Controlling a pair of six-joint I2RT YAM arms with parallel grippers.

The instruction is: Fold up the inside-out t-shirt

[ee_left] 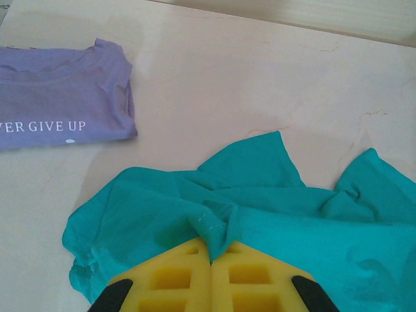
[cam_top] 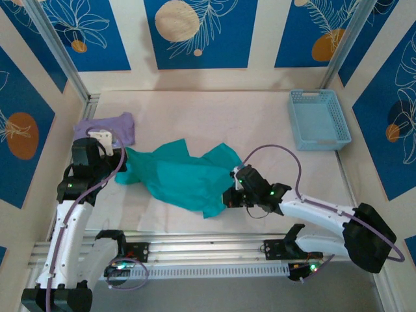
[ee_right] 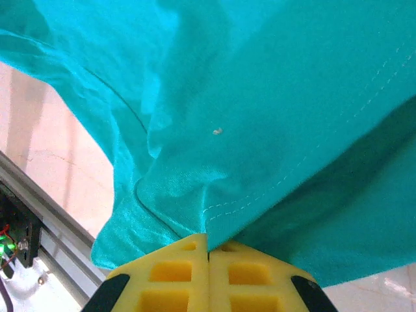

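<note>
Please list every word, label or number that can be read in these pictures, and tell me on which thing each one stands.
"VER GIVE UP": white capital letters on the folded purple shirt, seen from the left wrist camera; the picture's left edge cuts off the beginning.
Teal t-shirt: no print or tag can be read on the cloth that shows.
Wall panels: leaf and circle drawings, no words.
</note>
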